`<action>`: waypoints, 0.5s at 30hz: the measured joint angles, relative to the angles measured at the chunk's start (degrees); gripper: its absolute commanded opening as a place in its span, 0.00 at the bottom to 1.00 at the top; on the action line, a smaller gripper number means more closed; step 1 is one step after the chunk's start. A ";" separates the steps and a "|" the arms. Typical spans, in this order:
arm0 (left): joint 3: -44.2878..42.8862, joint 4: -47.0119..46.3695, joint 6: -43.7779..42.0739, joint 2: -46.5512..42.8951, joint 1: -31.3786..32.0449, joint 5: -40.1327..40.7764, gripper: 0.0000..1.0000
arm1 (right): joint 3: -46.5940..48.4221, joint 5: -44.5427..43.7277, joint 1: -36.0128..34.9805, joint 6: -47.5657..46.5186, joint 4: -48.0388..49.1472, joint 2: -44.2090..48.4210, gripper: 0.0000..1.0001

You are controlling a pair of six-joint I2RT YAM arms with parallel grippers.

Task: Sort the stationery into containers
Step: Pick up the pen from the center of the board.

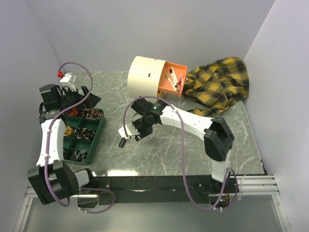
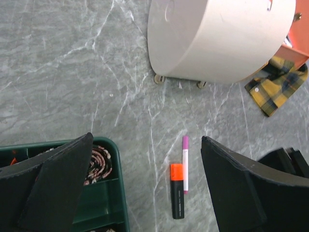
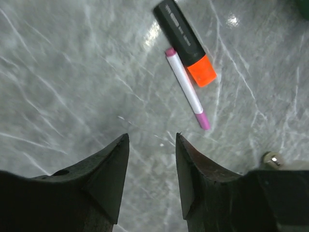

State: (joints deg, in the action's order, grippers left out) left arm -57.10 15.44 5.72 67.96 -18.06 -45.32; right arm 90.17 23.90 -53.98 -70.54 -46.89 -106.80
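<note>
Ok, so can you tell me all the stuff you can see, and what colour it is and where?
cabinet: one, cream, round, at the back of the table
drawer: one, orange, pulled open from the cabinet
pens: a few, white with coloured ends, inside the drawer
cloth: one, yellow plaid, crumpled at the back right
marker: one, black with orange cap, on the table
pen: one, white with pink ends, beside the marker
tray: one, green, with compartments, at the left
bands: several, dark coils, in the tray
table: one, grey marble
left gripper: open, above the tray's edge
right gripper: open, empty, near the marker
</note>
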 measured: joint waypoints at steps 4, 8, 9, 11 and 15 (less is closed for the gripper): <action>0.55 2.05 -2.16 -0.15 0.00 0.00 0.99 | 6.32 -2.29 0.02 -6.82 -4.04 -5.44 0.50; 0.90 3.52 -3.26 -0.13 0.00 -0.11 0.99 | 15.61 -3.13 0.31 -11.15 -7.98 -12.50 0.50; 0.90 3.56 -3.39 -0.13 0.00 -0.15 0.99 | 17.46 -3.08 0.37 -11.85 -8.90 -14.08 0.49; 0.90 3.78 -3.56 -0.11 0.00 -0.35 0.99 | 22.10 -3.08 0.57 -13.42 -11.56 -17.62 0.49; 0.90 4.33 -3.61 0.44 0.00 -0.57 0.99 | 31.28 -2.91 1.14 -15.54 -17.31 -24.57 0.49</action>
State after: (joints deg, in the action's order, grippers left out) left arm -56.21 19.77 2.11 68.40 -18.06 -45.89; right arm 121.45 20.99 -52.84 -86.08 -64.20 -131.37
